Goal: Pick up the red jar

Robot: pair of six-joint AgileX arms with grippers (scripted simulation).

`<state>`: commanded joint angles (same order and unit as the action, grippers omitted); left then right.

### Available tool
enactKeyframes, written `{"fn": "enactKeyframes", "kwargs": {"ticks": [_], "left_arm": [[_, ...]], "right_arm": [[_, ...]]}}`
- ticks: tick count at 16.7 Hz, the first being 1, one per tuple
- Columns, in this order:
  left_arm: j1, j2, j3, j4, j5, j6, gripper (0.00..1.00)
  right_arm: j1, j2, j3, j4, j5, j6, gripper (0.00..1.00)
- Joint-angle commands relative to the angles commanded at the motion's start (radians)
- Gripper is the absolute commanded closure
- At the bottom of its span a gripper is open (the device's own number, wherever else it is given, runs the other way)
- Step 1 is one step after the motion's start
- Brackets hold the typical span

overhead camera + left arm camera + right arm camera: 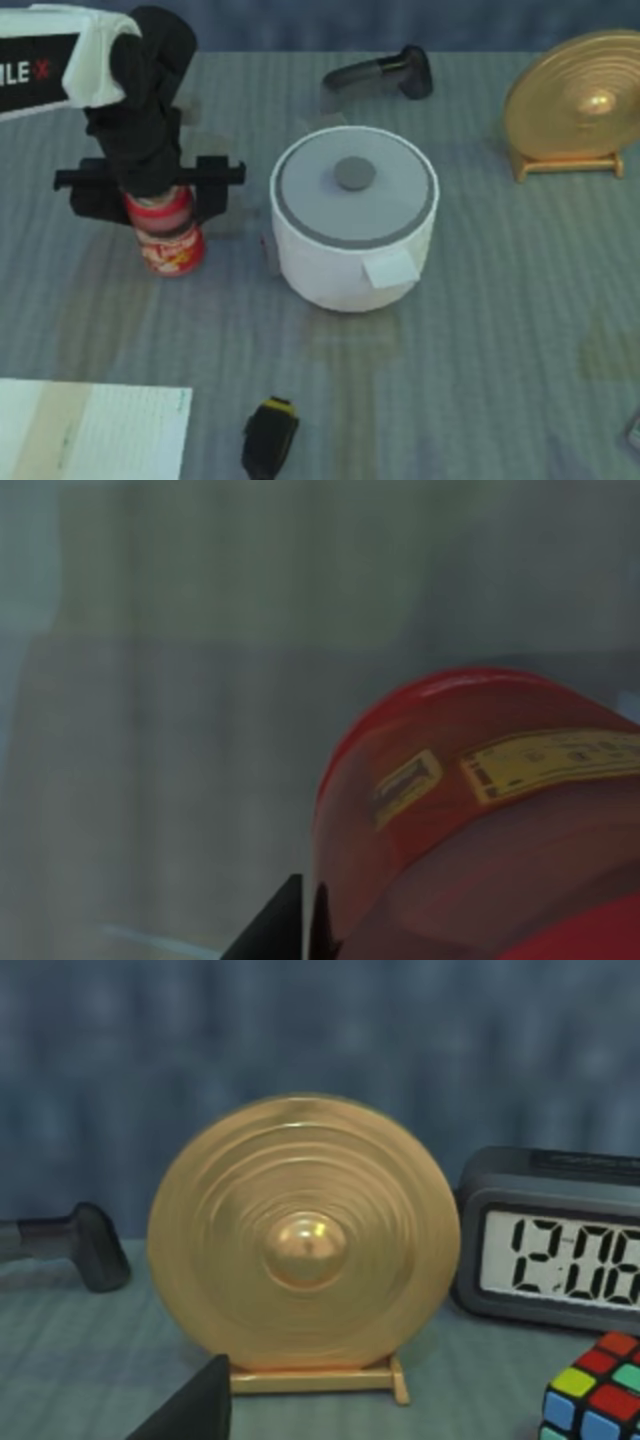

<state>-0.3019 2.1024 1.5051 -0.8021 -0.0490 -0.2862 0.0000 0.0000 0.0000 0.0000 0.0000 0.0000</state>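
Standing upright, long axis vertical, red jar [171, 236]; left gripper [150, 180] fingers clamping its top; right arm unseen.

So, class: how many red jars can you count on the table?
1: the red jar stands at the table's left, under the left tool, left of the white pot.
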Motion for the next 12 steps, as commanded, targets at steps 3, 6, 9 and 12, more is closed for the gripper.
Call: {"fn": "enactKeyframes", "kwargs": {"ticks": [3, 6, 9, 12], "left_arm": [[0.000, 0.000, 0.000, 0.000, 0.000, 0.000, 0.47], [0.000, 0.000, 0.000, 0.000, 0.000, 0.000, 0.25], [0.000, 0.000, 0.000, 0.000, 0.000, 0.000, 0.02], [0.000, 0.000, 0.000, 0.000, 0.000, 0.000, 0.00]], "right_arm": [[0.000, 0.000, 0.000, 0.000, 0.000, 0.000, 0.00], [0.000, 0.000, 0.000, 0.000, 0.000, 0.000, 0.00], [0.000, 0.000, 0.000, 0.000, 0.000, 0.000, 0.00], [0.000, 0.000, 0.000, 0.000, 0.000, 0.000, 0.00]]}}
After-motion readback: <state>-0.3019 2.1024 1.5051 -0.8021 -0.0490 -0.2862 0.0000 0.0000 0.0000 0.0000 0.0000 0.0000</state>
